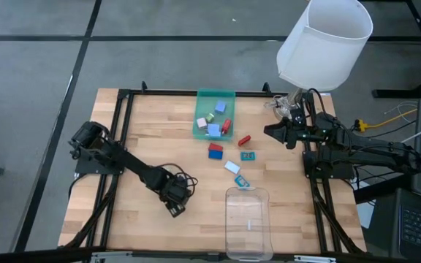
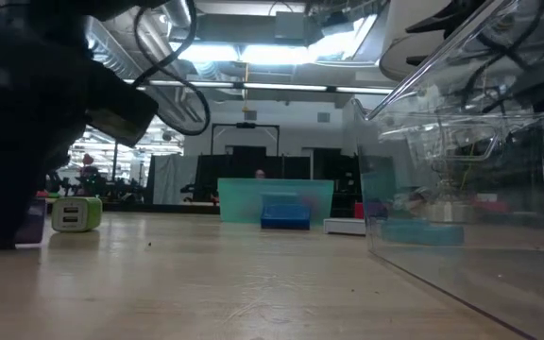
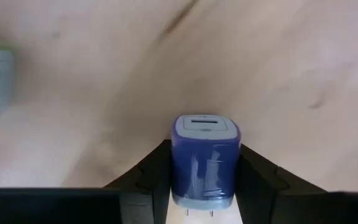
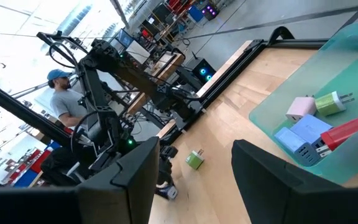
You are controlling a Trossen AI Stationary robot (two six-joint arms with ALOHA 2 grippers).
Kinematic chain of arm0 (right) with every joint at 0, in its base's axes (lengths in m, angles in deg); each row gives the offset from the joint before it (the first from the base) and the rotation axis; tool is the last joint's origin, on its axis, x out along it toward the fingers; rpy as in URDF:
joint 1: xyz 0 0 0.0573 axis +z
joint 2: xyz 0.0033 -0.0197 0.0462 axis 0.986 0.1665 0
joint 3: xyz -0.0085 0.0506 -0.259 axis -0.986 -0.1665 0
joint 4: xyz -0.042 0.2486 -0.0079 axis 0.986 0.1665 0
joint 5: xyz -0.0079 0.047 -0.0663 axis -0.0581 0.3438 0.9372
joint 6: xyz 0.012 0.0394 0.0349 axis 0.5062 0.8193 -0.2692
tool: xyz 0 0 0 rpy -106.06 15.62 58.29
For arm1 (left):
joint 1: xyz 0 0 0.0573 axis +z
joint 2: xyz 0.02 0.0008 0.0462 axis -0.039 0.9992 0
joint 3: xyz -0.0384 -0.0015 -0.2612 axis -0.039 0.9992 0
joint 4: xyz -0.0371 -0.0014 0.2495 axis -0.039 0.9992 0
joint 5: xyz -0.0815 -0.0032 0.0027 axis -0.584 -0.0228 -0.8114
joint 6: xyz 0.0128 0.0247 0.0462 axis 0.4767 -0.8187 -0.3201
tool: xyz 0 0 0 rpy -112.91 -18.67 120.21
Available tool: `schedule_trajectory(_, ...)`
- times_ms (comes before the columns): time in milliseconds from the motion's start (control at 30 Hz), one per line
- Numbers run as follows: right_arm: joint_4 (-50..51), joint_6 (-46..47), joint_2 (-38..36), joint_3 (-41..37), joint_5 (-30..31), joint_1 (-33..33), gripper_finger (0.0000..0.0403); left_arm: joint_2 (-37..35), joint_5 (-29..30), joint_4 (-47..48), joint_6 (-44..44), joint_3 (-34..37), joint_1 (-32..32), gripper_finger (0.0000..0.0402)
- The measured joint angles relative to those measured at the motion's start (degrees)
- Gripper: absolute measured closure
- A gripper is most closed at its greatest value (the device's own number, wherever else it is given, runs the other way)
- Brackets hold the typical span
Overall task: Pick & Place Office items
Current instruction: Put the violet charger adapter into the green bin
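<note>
My left gripper (image 1: pixel 175 210) is low over the near-left part of the table, shut on a blue cube-shaped charger (image 3: pixel 205 149). A green charger cube (image 2: pixel 76 213) stands on the wood right beside it. My right gripper (image 1: pixel 272 132) waits open by the table's right edge, its fingers pointing at the green tray (image 1: pixel 215 97). That tray holds several small pieces (image 4: pixel 319 127). A red piece (image 1: pixel 244 139), a blue-and-red piece (image 1: pixel 215 150), a teal rectangle (image 1: pixel 248 155), a white one (image 1: pixel 232 167) and another teal one (image 1: pixel 242 181) lie on the table. My left gripper pinches the blue charger between its two fingers (image 3: pixel 154 180), one on each opposite side wall (image 3: pixel 178 168). The fingers come from above, pointing down. The charger's socket face (image 3: pixel 204 124) points away from the wrist, its prongs (image 3: pixel 197 213) toward it. I cannot tell whether it touches the table.
A clear plastic tray (image 1: pixel 247 219) sits at the near edge, right of my left gripper. A black frame (image 1: pixel 123 146) runs along the table's sides. A white shade (image 1: pixel 324 42) hangs above the far-right corner. People and other arms (image 4: pixel 98 106) show in the room beyond.
</note>
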Motion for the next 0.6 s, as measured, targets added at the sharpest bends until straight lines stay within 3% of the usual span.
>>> schedule_trajectory(133,0.0,-0.4,0.0,0.0,0.3,0.0,0.0202,-7.0,1.3,-8.4,-1.1,0.1,2.4,0.0276)
schedule_trajectory(267,0.1,-0.6,0.0,0.0,0.6,0.0,0.0202,-14.4,8.7,-18.6,-4.4,0.6,6.4,0.0276)
schedule_trajectory(433,0.3,-0.7,0.0,0.0,0.6,0.0,0.0202,-22.3,15.2,-27.4,-14.1,0.4,12.7,0.0276)
schedule_trajectory(600,0.3,-1.0,0.0,0.0,0.6,0.0,0.0202,-25.8,15.6,-35.3,-24.2,0.4,20.3,0.0276)
